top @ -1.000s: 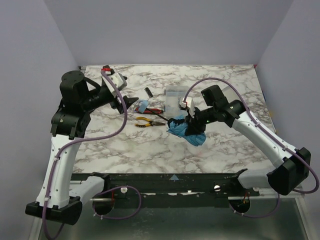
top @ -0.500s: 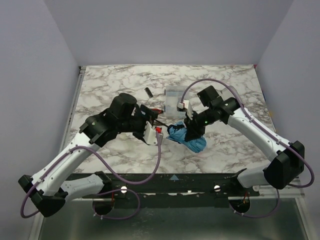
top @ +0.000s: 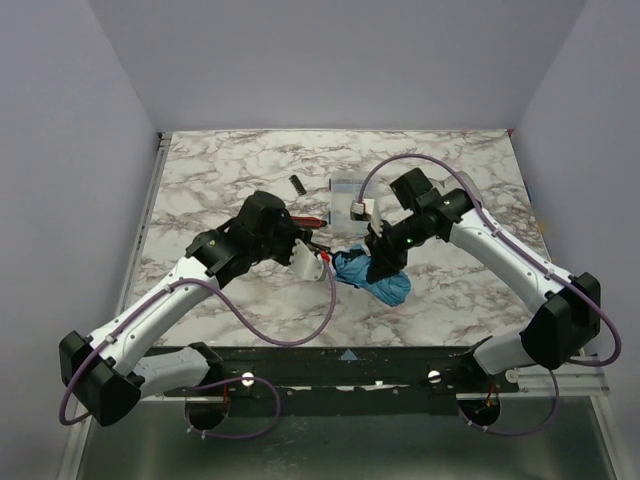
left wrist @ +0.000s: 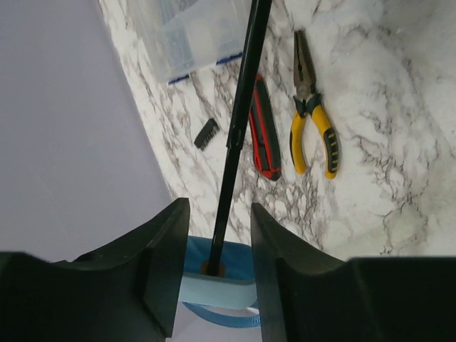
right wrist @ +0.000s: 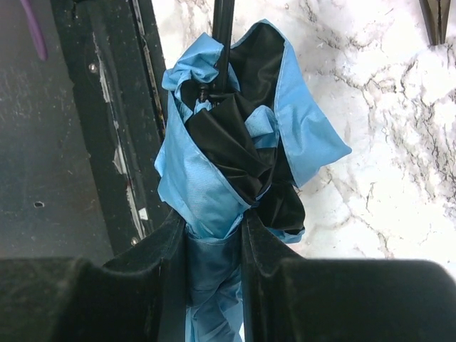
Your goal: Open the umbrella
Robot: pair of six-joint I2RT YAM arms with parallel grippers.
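Note:
The umbrella's sky-blue canopy (top: 378, 278) is held bunched above the marble table, right of centre. My right gripper (top: 385, 262) is shut on the folded canopy fabric (right wrist: 214, 214), blue outside and black inside, with both fingers pressed against it. The thin black shaft (left wrist: 241, 128) runs from the canopy to the small light-blue handle (left wrist: 217, 283). My left gripper (left wrist: 217, 263) has one finger on each side of the handle and is closing on it; in the top view the left gripper (top: 322, 258) sits just left of the canopy. A blue strap loop (left wrist: 221, 317) hangs below the handle.
Yellow-handled pliers (left wrist: 313, 132) and a red-handled tool (left wrist: 263, 135) lie beside the shaft. A small black piece (left wrist: 207, 134) and a clear plastic box (left wrist: 192, 35) lie further back; the box also shows in the top view (top: 348, 195). The table's dark front rail (right wrist: 107, 107) is close by the canopy.
My left arm has swung in from the far left and is closing round the umbrella handle. My right gripper, still holding the canopy, has shifted slightly.

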